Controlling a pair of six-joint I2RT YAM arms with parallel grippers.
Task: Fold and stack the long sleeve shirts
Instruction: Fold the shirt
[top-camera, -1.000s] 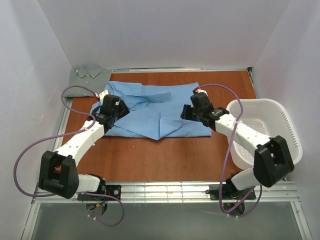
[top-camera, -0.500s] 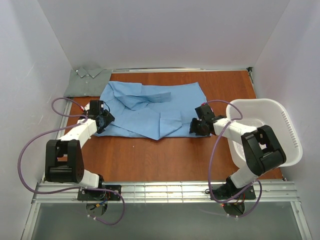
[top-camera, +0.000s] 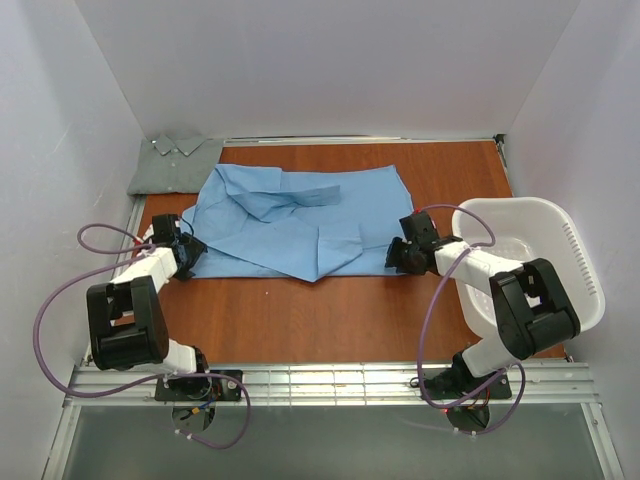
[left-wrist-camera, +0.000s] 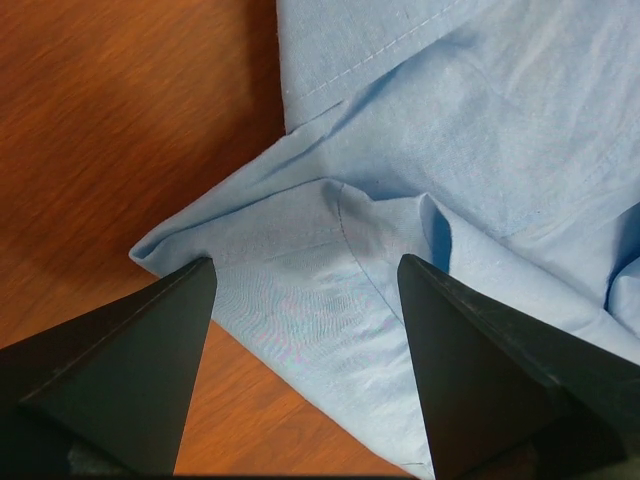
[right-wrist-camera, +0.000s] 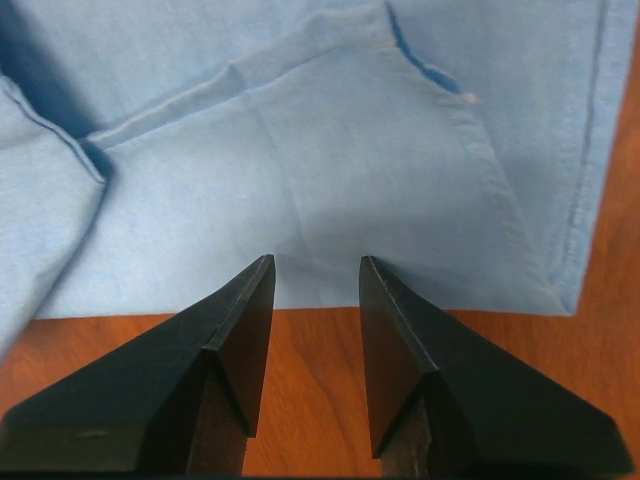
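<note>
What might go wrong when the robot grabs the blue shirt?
The right gripper is mostly closed at the very hem of the light blue shirt, so it might miss the thin cloth and nip the table. The left gripper is open over a wrinkled, layered corner and might pinch just one layer, making the fold crooked.

The top camera hangs high behind the near edge of the table (top-camera: 300, 310), looking down and forward, far enough back to take in the whole tabletop. The left wrist camera looks out past the left gripper (left-wrist-camera: 305, 262), very close over the blue shirt (left-wrist-camera: 480, 150) at its near left corner. The right wrist camera looks past the right gripper (right-wrist-camera: 316, 260), just as close over the shirt's near right hem. The top view also shows both of these patches.
</note>
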